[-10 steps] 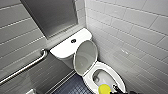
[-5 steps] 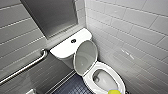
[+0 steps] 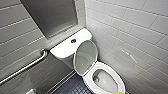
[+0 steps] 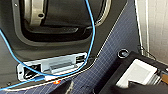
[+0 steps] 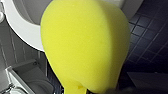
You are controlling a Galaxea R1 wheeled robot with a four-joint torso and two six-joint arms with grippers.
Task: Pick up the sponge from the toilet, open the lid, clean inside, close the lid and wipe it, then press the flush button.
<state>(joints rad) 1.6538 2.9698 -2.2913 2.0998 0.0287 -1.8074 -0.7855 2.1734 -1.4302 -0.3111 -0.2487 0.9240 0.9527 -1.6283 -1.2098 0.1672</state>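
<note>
Lid up; sponge [image 5: 85, 45] held in R hand by the bowl [image 3: 88, 79].

Lid [image 3: 85, 57] stands open, leaning back vs tank [image 3: 62, 48]. Flush button [image 3: 73, 40] dark, mid tank top. R hand closed on sponge's narrow part; sponge sits just by bowl's front rim, contact w/ rim can't tell. Dark tiled floor [image 3: 72, 87] below. Grab bar [image 3: 25, 67] on wall beside tank.

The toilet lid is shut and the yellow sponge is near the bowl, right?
No, the lid is up, leaning back toward the tank; the head view shows it. The yellow sponge is near the bowl.
</note>
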